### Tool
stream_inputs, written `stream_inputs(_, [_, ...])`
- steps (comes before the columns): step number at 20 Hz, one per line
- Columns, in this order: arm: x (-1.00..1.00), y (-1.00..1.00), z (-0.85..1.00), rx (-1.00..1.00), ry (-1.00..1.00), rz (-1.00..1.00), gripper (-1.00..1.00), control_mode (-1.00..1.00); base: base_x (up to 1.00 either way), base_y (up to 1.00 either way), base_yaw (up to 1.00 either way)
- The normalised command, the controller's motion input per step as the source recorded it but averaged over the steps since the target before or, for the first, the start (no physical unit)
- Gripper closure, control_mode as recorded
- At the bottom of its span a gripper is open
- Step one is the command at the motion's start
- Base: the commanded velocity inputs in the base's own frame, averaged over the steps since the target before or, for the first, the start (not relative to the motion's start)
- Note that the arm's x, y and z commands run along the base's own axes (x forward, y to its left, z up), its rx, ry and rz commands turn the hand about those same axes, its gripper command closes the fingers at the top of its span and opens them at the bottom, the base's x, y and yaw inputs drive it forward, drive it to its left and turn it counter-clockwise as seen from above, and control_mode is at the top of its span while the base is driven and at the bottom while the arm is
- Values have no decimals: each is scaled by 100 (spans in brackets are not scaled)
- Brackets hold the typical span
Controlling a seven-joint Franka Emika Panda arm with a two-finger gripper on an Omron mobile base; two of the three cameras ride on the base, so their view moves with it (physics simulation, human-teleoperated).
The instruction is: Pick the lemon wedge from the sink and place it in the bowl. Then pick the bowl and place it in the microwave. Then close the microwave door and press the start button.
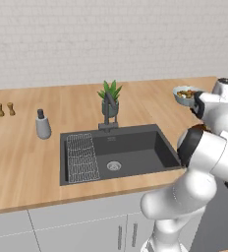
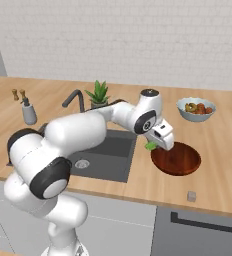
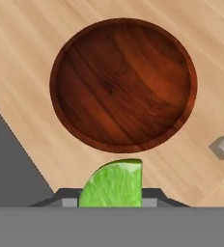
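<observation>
The gripper (image 2: 153, 146) holds the lemon wedge (image 3: 114, 184) between its jaws, just above the worktop (image 2: 223, 170) beside the bowl's (image 3: 123, 82) near rim, right of the sink (image 1: 135, 147).

- Wooden counter (image 1: 27, 162) holds the sink (image 1: 135, 147).
- On it: bowl (image 2: 177, 159), food bowl (image 2: 195, 110), plant (image 1: 109, 93), grey bottle (image 1: 42, 125), small cube (image 2: 191, 196).

A rendered home kitchen is shown: a dark sink (image 1: 117, 156) with faucet (image 1: 109, 109) is set into a wooden counter (image 1: 22, 162) backed by pale tiled wall (image 1: 111, 34). At ten o'clock of the basin, a soap dispenser (image 1: 42, 125) and shakers (image 1: 5, 109) are seen; grey cabinets (image 1: 81, 231) are fitted below.
</observation>
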Motion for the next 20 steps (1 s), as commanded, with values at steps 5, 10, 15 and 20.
stream_inputs(5, [3,-49,-10,2,0,-2,100,-100,0,0,0])
stream_inputs(10, [19,-18,-26,0,0,-1,100,-100,0,0,0])
stream_inputs(15, [25,-2,-46,0,0,0,100,-100,0,0,0])
stream_inputs(20, [32,-26,-27,0,0,0,100,-100,0,0,0])
